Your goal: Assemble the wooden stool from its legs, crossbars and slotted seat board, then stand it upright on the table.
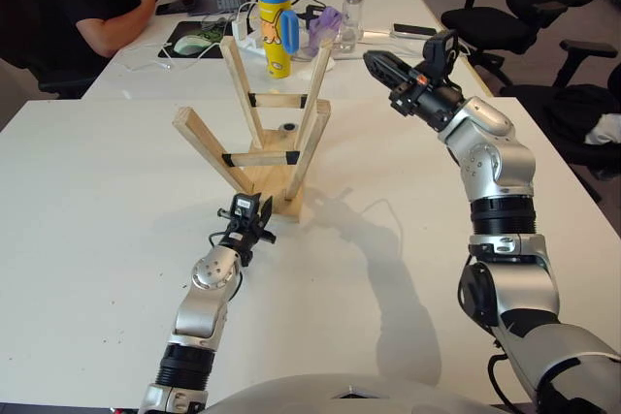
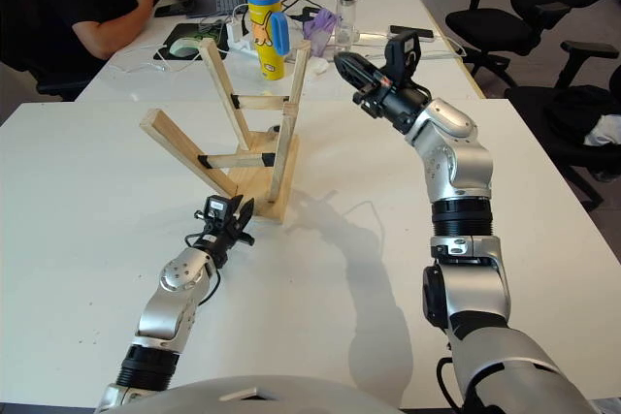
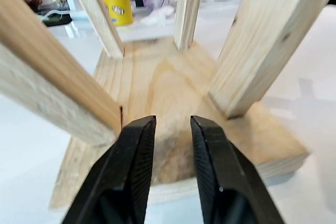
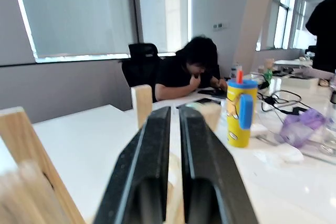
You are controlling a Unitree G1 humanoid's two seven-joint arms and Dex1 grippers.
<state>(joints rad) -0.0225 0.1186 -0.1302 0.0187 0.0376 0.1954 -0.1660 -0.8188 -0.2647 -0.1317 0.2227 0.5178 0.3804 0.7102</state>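
Stool [image 1: 260,156] stands assembled but inverted on the desk [image 1: 97,239], legs up. Left gripper [image 3: 173,121] jaws are parted, empty, at the seat board [image 3: 173,82]. Right gripper [image 1: 378,63] jaws are nearly closed, empty, beside a leg [image 1: 315,84]. Next: gripping and flipping it upright.

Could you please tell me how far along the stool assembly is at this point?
Done: the legs and crossbars look joined to the seat board. The stool rests upside down on the table, legs up. In hand: nothing. The left gripper is open at the board's near edge, and the right gripper is raised beside a leg top. Left: turning the stool upright.
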